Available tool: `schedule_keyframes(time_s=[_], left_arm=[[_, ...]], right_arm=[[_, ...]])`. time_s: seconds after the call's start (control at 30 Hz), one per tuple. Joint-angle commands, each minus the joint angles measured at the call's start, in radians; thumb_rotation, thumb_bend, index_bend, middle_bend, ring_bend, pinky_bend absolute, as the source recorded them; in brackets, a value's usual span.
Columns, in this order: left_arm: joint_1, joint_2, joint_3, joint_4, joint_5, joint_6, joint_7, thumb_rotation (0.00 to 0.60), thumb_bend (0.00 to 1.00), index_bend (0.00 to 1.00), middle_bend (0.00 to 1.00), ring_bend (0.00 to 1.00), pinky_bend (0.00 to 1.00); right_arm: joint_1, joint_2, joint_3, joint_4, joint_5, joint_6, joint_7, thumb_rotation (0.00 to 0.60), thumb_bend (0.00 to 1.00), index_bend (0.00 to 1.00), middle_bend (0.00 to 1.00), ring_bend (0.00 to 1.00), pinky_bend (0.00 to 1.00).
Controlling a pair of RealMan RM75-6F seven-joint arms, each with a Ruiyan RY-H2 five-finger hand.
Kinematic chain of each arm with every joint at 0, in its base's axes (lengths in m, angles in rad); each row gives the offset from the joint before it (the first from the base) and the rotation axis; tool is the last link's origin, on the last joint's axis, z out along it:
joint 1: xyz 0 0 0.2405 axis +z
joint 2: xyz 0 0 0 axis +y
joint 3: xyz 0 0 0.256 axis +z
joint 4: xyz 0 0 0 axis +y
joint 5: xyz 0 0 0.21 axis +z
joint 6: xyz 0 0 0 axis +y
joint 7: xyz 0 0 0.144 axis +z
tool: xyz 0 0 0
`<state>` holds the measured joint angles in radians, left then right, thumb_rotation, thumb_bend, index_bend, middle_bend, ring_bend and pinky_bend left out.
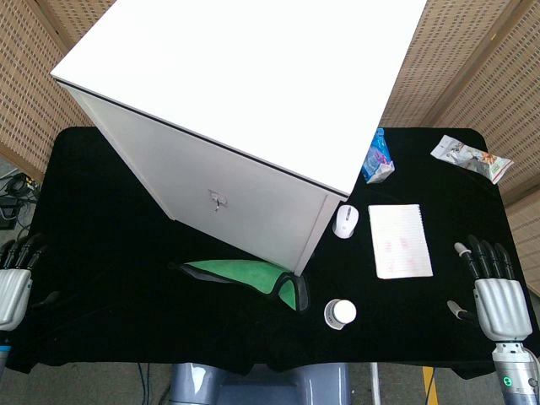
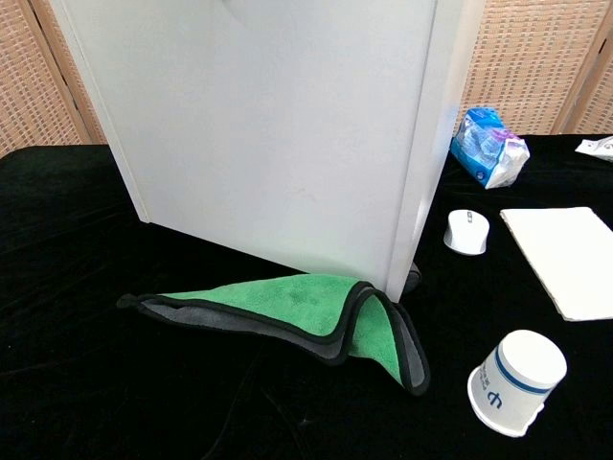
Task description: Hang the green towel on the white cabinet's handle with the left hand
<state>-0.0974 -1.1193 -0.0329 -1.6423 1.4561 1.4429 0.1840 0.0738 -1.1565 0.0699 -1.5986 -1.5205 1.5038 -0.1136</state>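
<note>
The green towel [image 1: 245, 273] with a dark grey border lies folded on the black table, against the foot of the white cabinet [image 1: 236, 93]; the chest view shows the towel [image 2: 297, 302] flat with one corner turned up. A small metal handle [image 1: 218, 200] sticks out of the cabinet's front, above the towel. My left hand [image 1: 15, 278] hovers at the table's left edge, far from the towel, fingers extended, holding nothing. My right hand [image 1: 496, 291] hovers at the right edge, fingers apart and empty. Neither hand appears in the chest view.
A white mouse [image 1: 345, 221] lies by the cabinet's right corner. A white paper cup [image 2: 517, 381] stands upside down near the front. A white notepad [image 1: 400, 240], a blue packet [image 1: 378, 159] and a snack wrapper [image 1: 470, 158] sit on the right side.
</note>
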Motion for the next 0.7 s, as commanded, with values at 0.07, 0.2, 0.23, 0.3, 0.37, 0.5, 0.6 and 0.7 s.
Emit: schedule_keyframes(time_s=[0.07,0.2,0.23,0.3,0.37,0.5,0.6,0.7], left_arm=[[0.000,0.002,0.002,-0.003,0.001,0.003,0.001,0.600,0.14,0.00,0.00,0.00,0.00],[-0.001,0.003,0.003,-0.004,-0.005,-0.003,0.003,0.600,0.14,0.00,0.00,0.00,0.00],[-0.001,0.003,0.003,-0.005,-0.006,-0.004,0.003,0.600,0.14,0.00,0.00,0.00,0.00],[-0.002,0.003,0.002,-0.005,-0.004,-0.003,0.002,0.600,0.14,0.00,0.00,0.00,0.00],[-0.003,0.003,0.002,-0.004,-0.003,-0.003,0.000,0.600,0.14,0.00,0.00,0.00,0.00],[-0.006,0.002,0.001,-0.001,-0.004,-0.008,-0.005,0.600,0.14,0.00,0.00,0.00,0.00],[-0.008,0.001,-0.001,0.002,-0.007,-0.012,-0.008,0.600,0.14,0.00,0.00,0.00,0.00],[-0.007,0.001,0.000,0.001,-0.006,-0.010,-0.009,0.600,0.14,0.00,0.00,0.00,0.00]], right_arm=[[0.000,0.006,-0.003,-0.003,0.003,0.004,-0.001,0.600,0.13,0.00,0.00,0.00,0.00],[0.001,0.008,-0.003,-0.005,0.002,0.003,-0.001,0.600,0.13,0.00,0.00,0.00,0.00],[0.001,0.008,-0.004,-0.006,0.002,0.002,-0.001,0.600,0.13,0.00,0.00,0.00,0.00],[0.000,0.008,-0.004,-0.007,0.001,0.004,0.000,0.600,0.13,0.00,0.00,0.00,0.00],[0.000,0.008,-0.003,-0.006,0.002,0.005,0.001,0.600,0.13,0.00,0.00,0.00,0.00],[0.003,0.006,-0.001,-0.004,0.009,-0.002,-0.003,0.600,0.13,0.00,0.00,0.00,0.00],[0.004,0.004,-0.001,-0.003,0.013,-0.007,-0.007,0.600,0.13,0.00,0.00,0.00,0.00],[0.004,0.004,-0.001,-0.003,0.012,-0.007,-0.006,0.600,0.13,0.00,0.00,0.00,0.00]])
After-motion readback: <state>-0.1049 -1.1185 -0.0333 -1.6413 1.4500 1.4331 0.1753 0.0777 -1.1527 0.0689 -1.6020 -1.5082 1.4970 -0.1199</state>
